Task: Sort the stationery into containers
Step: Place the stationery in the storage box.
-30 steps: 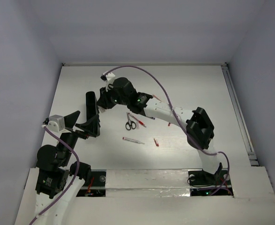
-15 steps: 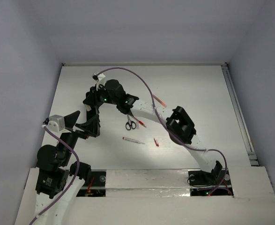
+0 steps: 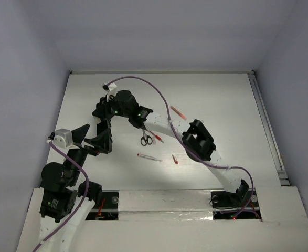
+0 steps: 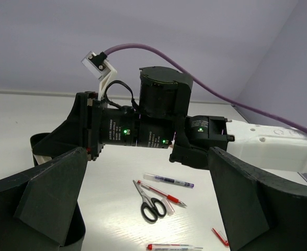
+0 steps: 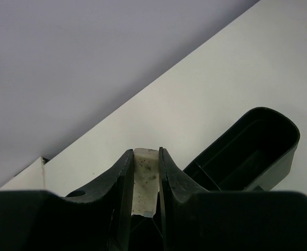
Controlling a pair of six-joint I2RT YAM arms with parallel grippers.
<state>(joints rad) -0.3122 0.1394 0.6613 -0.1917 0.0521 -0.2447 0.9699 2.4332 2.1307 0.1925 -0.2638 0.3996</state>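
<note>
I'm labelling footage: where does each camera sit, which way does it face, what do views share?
Top external: above and behind the arm bases, looking down on the white table; both arms show.
Left wrist: on left arm, faces across the table at the right arm and black-handled scissors; the left hand's open fingers frame it.
Right wrist: on right arm, faces the long black box; the right hand grips a small white eraser.
Shared: scissors, in top and left-wrist views.
</note>
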